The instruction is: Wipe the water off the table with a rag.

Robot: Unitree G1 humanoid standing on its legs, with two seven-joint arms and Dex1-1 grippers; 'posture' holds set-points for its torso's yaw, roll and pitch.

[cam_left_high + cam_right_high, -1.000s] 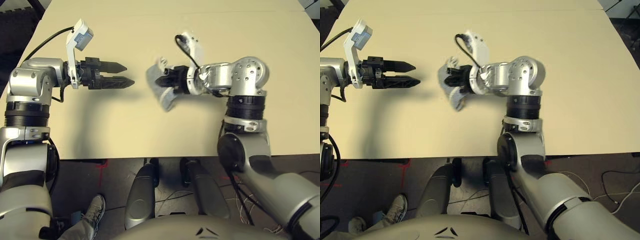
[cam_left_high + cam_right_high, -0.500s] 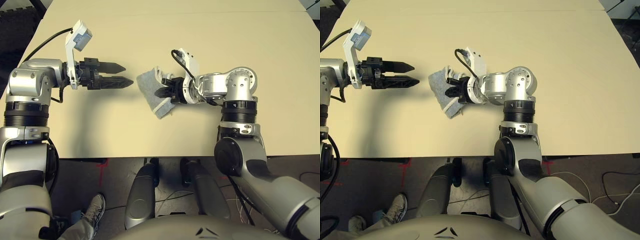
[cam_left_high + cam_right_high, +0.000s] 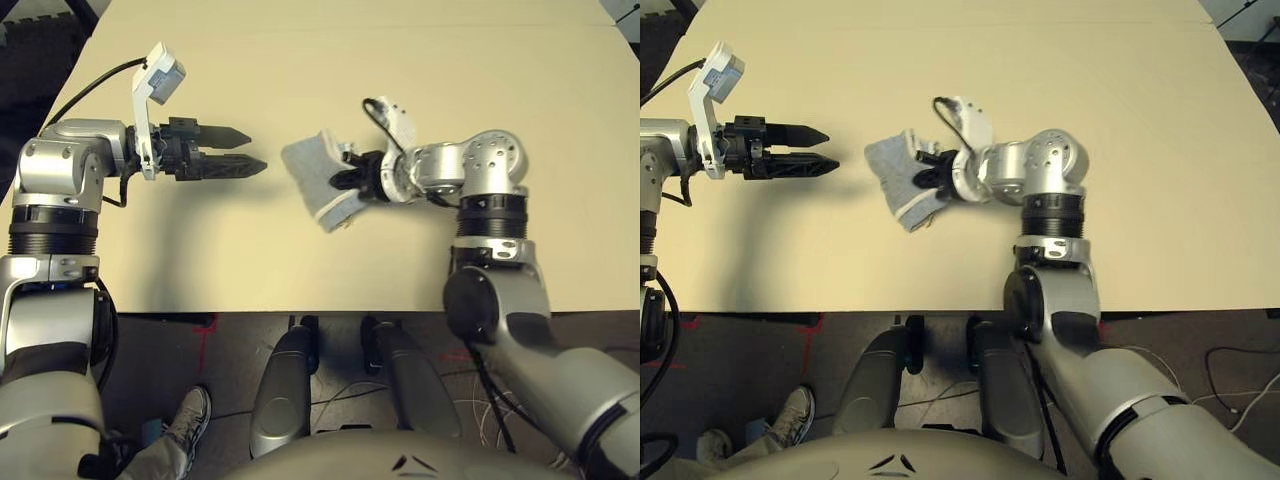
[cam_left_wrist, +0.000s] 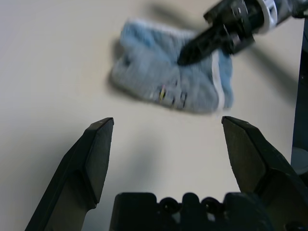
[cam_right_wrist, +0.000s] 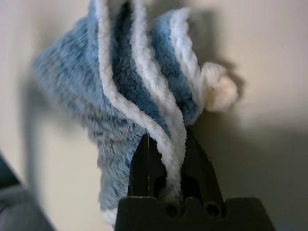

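1. now, your rag lies bunched on the table, around the middle from left to right, toward the near edge.
2. your right gripper pinches a fold of it, white edging caught between the fingers, probably so the loose cloth can spread ahead and wipe.
3. your left gripper waits on the left, fingers spread and holding nothing, likely parked to leave the wiping lane free.
4. count one rag, one table, two grippers, one person's two shoes on the floor at near left.
5. you cannot tell whether water remains beneath the cloth.
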